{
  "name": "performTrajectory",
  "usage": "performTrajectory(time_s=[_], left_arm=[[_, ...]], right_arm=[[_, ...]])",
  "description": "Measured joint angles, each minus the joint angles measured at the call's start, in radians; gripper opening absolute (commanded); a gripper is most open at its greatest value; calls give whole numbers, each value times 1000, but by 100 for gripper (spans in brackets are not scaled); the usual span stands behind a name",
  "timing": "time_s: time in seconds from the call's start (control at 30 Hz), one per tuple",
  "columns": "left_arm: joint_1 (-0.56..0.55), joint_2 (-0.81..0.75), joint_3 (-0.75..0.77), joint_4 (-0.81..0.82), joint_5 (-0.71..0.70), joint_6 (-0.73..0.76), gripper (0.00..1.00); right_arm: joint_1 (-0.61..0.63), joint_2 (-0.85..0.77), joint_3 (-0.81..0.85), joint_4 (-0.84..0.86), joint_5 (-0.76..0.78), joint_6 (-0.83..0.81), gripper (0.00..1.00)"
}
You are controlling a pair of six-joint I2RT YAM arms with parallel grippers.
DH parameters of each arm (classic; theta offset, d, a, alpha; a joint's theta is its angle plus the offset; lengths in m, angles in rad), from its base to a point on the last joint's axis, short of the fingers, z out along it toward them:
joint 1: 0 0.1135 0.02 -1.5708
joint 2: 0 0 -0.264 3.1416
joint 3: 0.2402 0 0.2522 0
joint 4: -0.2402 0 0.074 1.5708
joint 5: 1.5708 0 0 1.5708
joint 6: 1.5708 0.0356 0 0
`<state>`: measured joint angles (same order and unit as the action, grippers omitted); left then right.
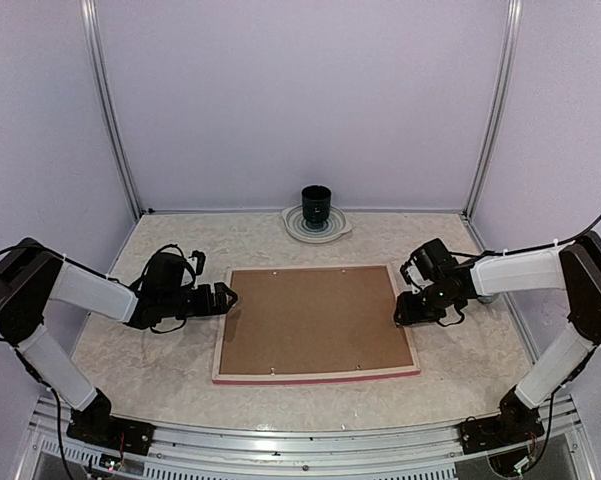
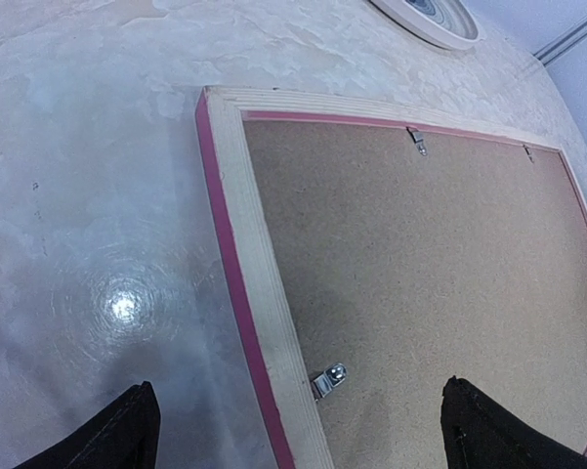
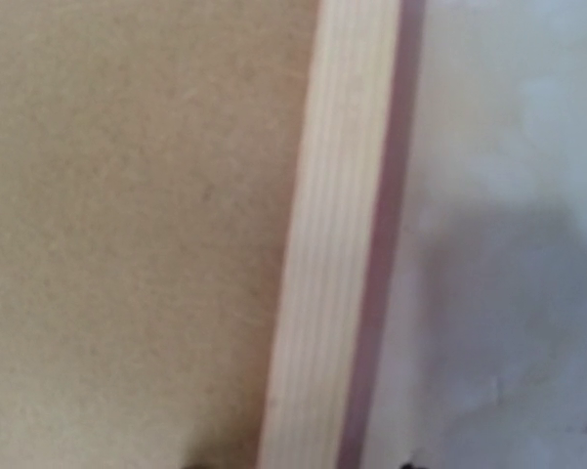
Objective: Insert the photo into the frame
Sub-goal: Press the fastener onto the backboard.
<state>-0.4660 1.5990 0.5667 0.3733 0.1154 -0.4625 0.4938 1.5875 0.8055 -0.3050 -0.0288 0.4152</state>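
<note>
The frame (image 1: 316,376) lies face down in the middle of the table, its pale wood back up and a pink strip along its edge. A brown backing board (image 1: 315,320) fills it, so the photo is hidden or out of view. My left gripper (image 1: 228,297) is open at the frame's left rim (image 2: 259,283). Its dark fingertips (image 2: 127,430) straddle the rim next to a small metal clip (image 2: 329,379). My right gripper (image 1: 405,310) hangs low over the right rim (image 3: 332,244). It is open, with only its tips showing, one on each side of the rim and clear of it.
A black cup (image 1: 317,205) stands on a white plate (image 1: 292,226) at the back centre, beyond the frame. More metal clips (image 2: 417,140) sit along the frame's far side. Purple walls and metal posts enclose the table on three sides.
</note>
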Motion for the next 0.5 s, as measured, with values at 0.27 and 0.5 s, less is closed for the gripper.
performTrajectory(time_s=[0.27, 0.5], left_arm=[[0, 0, 0, 0, -7, -2, 99], [0, -3, -2, 0, -9, -3, 99]], right_arm=[[0, -10, -3, -14, 3, -5, 43], [0, -11, -6, -11, -4, -10, 31]])
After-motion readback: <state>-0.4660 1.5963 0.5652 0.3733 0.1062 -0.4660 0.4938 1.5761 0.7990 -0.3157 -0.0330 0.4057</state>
